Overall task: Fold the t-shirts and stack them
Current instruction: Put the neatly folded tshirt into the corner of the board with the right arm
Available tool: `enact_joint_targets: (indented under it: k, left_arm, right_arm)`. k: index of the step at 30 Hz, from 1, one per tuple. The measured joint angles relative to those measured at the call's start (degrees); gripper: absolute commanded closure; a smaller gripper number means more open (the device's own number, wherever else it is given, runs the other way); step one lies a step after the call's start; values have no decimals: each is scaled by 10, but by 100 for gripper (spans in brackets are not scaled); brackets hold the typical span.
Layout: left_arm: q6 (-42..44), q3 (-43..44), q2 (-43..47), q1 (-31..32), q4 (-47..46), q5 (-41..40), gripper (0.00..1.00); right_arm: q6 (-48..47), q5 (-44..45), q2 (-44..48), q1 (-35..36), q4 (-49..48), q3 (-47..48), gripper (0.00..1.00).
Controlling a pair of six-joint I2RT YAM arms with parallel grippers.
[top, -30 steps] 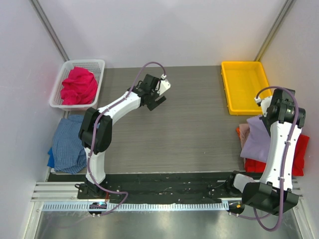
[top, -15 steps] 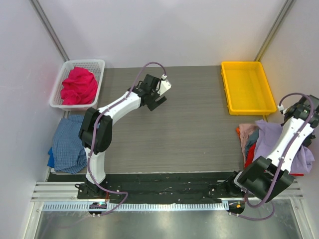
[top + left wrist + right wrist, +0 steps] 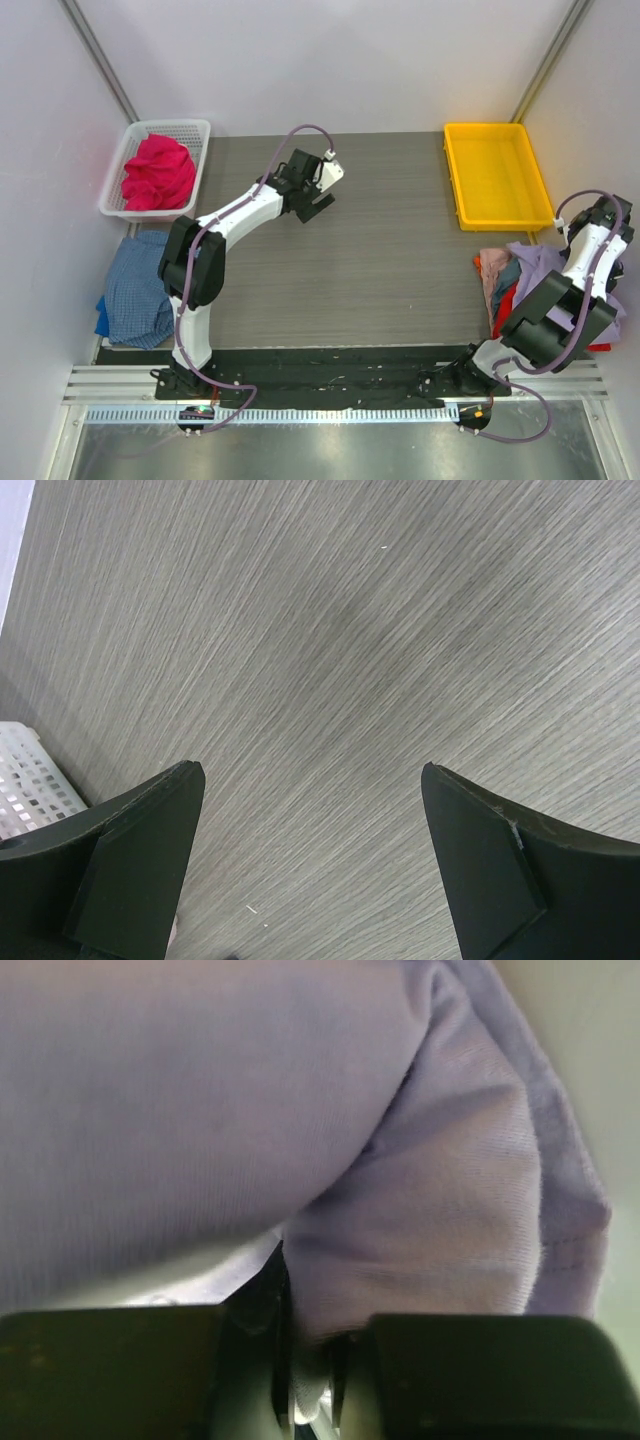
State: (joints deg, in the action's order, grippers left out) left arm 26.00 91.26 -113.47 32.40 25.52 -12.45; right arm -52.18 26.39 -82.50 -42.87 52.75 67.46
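The lavender-purple t-shirt (image 3: 540, 268) lies crumpled at the table's right edge on the red t-shirt (image 3: 507, 303). My right gripper (image 3: 598, 222) is shut on a fold of the lavender cloth (image 3: 420, 1220), which fills the right wrist view. The magenta-pink t-shirt (image 3: 156, 172) is bunched in the white mesh basket (image 3: 196, 130) at the far left. The blue checked t-shirt (image 3: 136, 288) lies at the left edge. My left gripper (image 3: 318, 192) hovers open and empty over bare table (image 3: 330, 660) at the back middle.
A yellow plastic tray (image 3: 495, 175) stands at the back right, just beyond the lavender pile. Grey walls close in on both sides. The basket's corner (image 3: 25, 780) shows at the left of the left wrist view.
My right arm has swung out to the right and slightly to the front, dragging the lavender t-shirt with it and rumpling the pile. The left arm has not moved.
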Motion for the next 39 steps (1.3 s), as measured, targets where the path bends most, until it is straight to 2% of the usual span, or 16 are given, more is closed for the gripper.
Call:
enact_joint_targets:
  k: [1,3,4,6,8,9,17,24,31,39]
  left_arm:
    - [0,0,0,1,0,0,5]
    - [0,0,0,2,0,0,5]
    - [0,0,0,4,0,0,5]
    - [0,0,-1,6,0,-1,5]
    - [0,0,-1,7,0,-1,5]
    - [0,0,-1,7,0,-1,5]
    - [0,0,-1,9,0,-6,5]
    - [-8,-29,6,9,-5,-10,3]
    - [-38,-72,33,7,-5,-36,0]
    - [-122,-82,94,-17,-1,-42,0]
  right_arm:
    - [1,1,-6,0,-8,0,74]
    - [6,4,-19,1,-23,0,68]
    - [9,6,-23,2,-28,0,56]
    - [13,10,-29,7,-39,0,40]
    - [16,14,-30,14,-50,1,36]
    - [17,15,-30,17,-54,3,30]
    - [32,-13,-22,23,-57,25,22]
    - [54,-74,34,41,-31,103,14]
    - [85,-114,103,101,9,163,12]
    - [143,-200,101,203,40,163,11]
